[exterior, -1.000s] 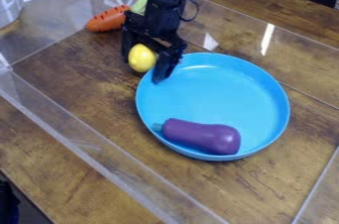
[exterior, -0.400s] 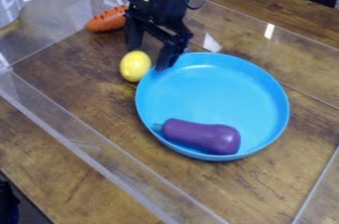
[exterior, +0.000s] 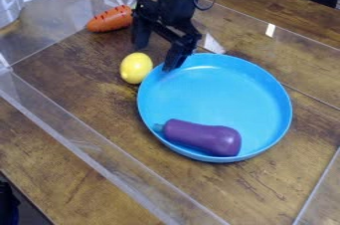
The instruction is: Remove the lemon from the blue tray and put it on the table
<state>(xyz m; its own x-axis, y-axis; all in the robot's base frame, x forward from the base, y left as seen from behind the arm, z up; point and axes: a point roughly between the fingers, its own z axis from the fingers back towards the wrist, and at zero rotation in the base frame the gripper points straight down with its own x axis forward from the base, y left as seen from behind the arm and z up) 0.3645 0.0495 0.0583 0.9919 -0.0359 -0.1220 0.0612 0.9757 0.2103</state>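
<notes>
The dark brown wooden plank table (exterior: 67,110) carries the round bright blue plastic tray (exterior: 259,85), and the small glossy yellow lemon (exterior: 135,67) lies on the wood just outside the tray's left rim. The black gripper (exterior: 159,48) hangs above it, jaws wide and empty; a good finish is a straight lift clear without nudging the fruit.

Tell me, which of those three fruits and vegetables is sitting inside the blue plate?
The purple eggplant, lying near the blue tray's front rim. The lemon and the orange carrot both rest on the wooden table outside it.
</notes>
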